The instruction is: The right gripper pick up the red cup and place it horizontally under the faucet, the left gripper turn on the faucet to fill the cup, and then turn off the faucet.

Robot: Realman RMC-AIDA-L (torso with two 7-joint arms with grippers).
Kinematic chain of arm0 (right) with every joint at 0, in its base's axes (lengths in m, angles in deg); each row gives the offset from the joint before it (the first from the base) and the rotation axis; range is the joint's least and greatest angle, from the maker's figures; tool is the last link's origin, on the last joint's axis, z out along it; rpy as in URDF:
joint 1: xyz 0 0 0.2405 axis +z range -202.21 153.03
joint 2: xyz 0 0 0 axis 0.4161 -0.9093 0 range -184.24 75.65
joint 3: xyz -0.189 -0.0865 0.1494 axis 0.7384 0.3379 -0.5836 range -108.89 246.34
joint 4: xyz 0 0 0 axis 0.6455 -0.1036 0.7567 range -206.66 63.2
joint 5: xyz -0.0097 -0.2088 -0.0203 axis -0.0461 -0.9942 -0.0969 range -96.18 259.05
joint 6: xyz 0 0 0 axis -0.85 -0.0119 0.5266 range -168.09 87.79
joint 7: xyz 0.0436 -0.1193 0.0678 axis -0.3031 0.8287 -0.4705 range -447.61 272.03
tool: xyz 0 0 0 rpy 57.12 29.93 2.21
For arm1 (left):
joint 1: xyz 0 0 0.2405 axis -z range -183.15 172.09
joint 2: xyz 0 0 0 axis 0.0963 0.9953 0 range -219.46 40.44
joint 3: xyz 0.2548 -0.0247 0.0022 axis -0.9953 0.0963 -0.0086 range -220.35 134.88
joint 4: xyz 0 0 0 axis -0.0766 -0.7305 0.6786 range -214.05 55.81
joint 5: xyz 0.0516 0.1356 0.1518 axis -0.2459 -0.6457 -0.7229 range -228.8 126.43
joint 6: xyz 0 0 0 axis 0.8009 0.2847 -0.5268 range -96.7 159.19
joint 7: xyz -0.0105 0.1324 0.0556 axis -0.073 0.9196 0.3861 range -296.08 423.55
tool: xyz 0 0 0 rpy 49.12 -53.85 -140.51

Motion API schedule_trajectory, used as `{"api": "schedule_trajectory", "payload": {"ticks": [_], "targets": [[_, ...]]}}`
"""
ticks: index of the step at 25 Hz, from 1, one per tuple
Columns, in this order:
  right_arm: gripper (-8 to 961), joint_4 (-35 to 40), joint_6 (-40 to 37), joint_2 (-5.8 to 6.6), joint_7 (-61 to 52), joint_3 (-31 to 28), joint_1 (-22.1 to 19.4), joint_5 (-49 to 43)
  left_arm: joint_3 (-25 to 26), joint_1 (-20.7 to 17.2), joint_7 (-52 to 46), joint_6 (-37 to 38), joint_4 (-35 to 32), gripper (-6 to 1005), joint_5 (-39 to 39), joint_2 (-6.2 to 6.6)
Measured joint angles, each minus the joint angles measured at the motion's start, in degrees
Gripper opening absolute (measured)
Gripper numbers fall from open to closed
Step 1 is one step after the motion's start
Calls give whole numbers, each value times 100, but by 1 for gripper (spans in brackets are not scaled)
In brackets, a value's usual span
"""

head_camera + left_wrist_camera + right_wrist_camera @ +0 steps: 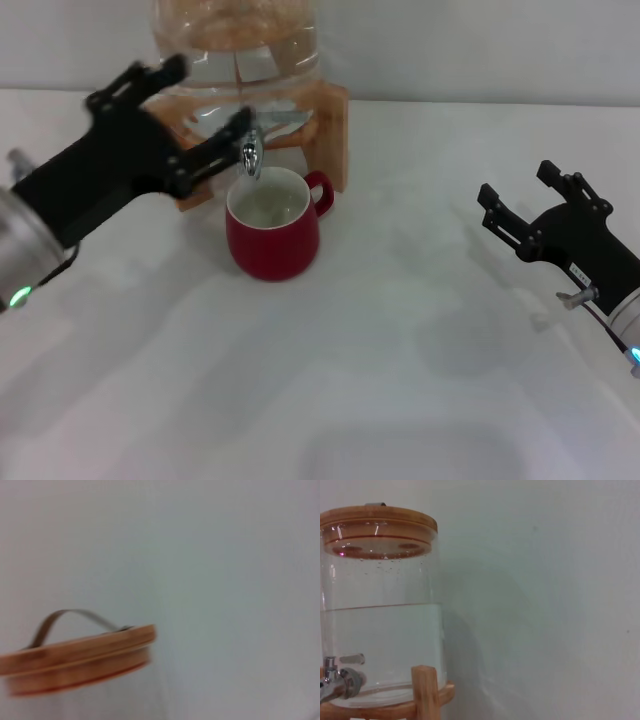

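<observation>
Jaws of the left gripper [200, 112] are spread at the faucet [251, 153]. Beneath that faucet stands the squat glossy red cup [272, 237], white inside. Right gripper [518, 203], spread, sits well apart.

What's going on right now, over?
Left gripper open, at the faucet. Red cup upright under spout. Right gripper open, parked aside. Nothing in the way.

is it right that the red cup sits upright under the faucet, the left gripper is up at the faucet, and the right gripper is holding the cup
Not quite. The red cup does stand upright under the faucet, with the left gripper at the faucet. But the head view shows the right gripper open and well off to the side, holding nothing.
</observation>
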Motion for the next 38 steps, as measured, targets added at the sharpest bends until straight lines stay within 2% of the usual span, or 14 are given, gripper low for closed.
{"api": "schedule_trajectory", "payload": {"ticks": [6, 12, 18, 28, 38], "targets": [[840, 15, 0, 0, 4, -23, 21, 23, -140, -207, 1371, -87, 968, 847, 1776, -1], [840, 78, 25, -18, 3, -34, 139, 55, -154, -161, 2038, -304, 1865, 847, 2788, -3], [840, 179, 93, -33, 0, -141, 263, 72, -159, -139, 2353, -619, 2352, 847, 3343, -8], [840, 306, 124, -36, 2, -472, 237, 86, -213, -150, 2750, -855, 2721, 847, 4104, -19], [840, 321, 61, -18, -16, -504, 167, 150, -175, 179, 2894, -1405, 3543, 847, 4546, -11]]}}
